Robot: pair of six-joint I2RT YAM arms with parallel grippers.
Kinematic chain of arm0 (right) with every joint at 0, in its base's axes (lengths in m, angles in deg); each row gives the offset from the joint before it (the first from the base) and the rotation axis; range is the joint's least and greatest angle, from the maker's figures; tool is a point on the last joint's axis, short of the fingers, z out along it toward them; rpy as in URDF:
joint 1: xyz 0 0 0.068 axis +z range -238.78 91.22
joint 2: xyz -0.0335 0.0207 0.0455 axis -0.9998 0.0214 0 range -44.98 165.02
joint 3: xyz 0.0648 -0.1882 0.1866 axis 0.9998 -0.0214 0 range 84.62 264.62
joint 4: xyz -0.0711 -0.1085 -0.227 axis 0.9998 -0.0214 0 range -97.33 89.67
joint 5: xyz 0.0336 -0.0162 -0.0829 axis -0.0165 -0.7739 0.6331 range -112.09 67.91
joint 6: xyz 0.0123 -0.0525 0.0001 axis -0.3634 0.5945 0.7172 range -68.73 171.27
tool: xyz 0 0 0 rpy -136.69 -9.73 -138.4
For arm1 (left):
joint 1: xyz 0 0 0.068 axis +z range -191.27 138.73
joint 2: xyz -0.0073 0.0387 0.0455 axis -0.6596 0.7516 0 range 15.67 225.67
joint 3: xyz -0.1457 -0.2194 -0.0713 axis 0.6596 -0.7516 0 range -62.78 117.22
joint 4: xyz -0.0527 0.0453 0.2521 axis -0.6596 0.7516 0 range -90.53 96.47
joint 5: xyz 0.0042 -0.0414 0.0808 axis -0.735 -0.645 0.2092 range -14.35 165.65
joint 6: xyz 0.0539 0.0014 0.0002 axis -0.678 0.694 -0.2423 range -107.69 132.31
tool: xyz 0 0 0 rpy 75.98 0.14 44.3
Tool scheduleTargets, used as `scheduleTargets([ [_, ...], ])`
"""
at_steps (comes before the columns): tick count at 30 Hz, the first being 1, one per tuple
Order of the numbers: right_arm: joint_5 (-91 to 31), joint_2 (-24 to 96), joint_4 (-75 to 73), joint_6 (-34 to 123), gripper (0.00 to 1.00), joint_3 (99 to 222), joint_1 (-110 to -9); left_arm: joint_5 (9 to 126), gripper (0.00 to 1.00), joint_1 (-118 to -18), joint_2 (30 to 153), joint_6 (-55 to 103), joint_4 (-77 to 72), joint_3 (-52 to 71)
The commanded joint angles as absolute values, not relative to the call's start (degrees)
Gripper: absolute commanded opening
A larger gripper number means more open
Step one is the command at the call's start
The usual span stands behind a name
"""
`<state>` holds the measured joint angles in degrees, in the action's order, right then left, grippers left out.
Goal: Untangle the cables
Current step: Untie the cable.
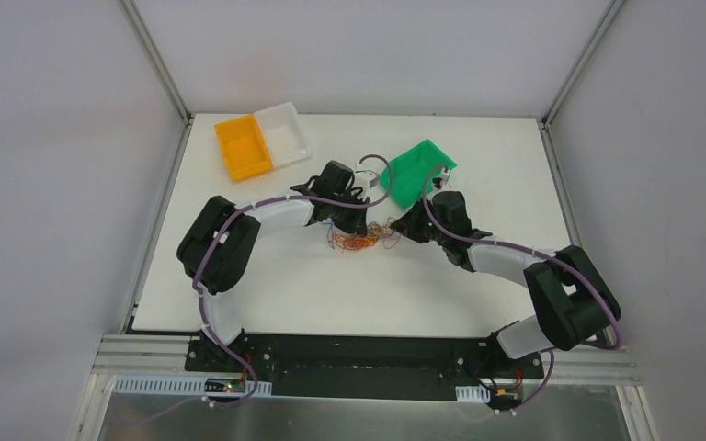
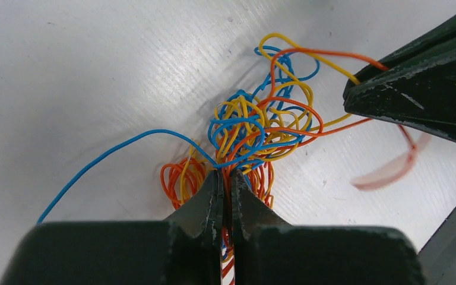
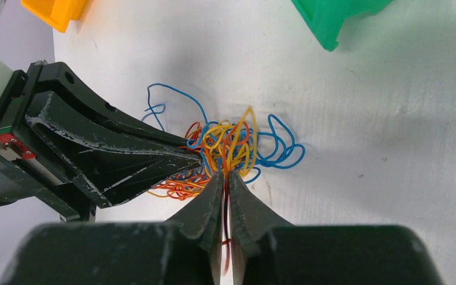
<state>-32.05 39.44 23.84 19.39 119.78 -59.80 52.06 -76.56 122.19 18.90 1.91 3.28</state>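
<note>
Where the two arms meet at the middle of the white counter (image 1: 267,294), the cables (image 1: 363,241) lie as one small knot of hair-thin blue, yellow, orange and red wires, looped over and through each other. A single blue strand trails out of the knot across the bare surface in the left wrist view, and a flatter bunch of orange loops lies under the knot on the left arm's side.

The left pincer (image 2: 225,178) is clenched on the cables: its two tips stand pressed together at the near edge of the knot, with orange-red strands running down the slit between them. The right pincer (image 3: 224,178) is likewise clamped on the cables, an orange wire caught in its narrow gap. From the left wrist its tip shows yellow and orange strands pulled taut out of the knot. The two pincers almost touch, with the knot between them.

Farther back stand three open bins. An orange bin (image 1: 244,147) and a white bin (image 1: 283,133) sit side by side, touching, at the far left, showing plain floors of their own colour. A green bin (image 1: 418,170) sits just behind the right wrist, partly hidden by that arm's purple cable (image 1: 441,220), so its contents cannot be told.
</note>
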Motion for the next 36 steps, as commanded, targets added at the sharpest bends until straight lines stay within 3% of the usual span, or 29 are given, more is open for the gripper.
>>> scheduleTargets([
  [1, -29.8, 38.4, 24.0, 20.3, 0.19, 121.7, -60.0, 49.6, 0.00, -76.8, 121.6, 19.1, 4.1, 5.0],
  [3, -28.6, 37.9, 23.7, 20.3, 0.40, 121.4, -60.2, 47.7, 0.00, -75.9, 121.3, 20.9, 2.8, 4.5],
  [5, -27.0, 37.1, 23.6, 20.3, 0.55, 120.7, -60.5, 43.5, 0.00, -74.0, 120.8, 23.8, 0.0, 3.0],
  [9, -22.7, 34.1, 23.6, 19.0, 0.65, 118.2, -61.6, 34.4, 0.00, -67.5, 119.5, 34.6, -12.6, -2.8],
  [13, -18.7, 31.5, 25.0, 17.0, 0.68, 115.2, -63.2, 28.0, 0.00, -63.5, 119.1, 43.9, -25.7, -7.5],
  [22, -21.1, 29.7, 33.1, 15.9, 0.82, 110.9, -63.9, 26.6, 0.00, -61.1, 119.5, 61.8, -38.8, -10.8],
  [31, -37.5, 35.1, 56.3, 12.4, 0.77, 106.5, -63.0, 31.4, 0.00, -61.3, 122.0, 85.1, -59.5, -14.5],
  [36, -42.7, 39.9, 63.2, 9.0, 0.74, 107.4, -62.8, 32.2, 0.00, -63.0, 122.9, 88.6, -63.3, -13.9],
])
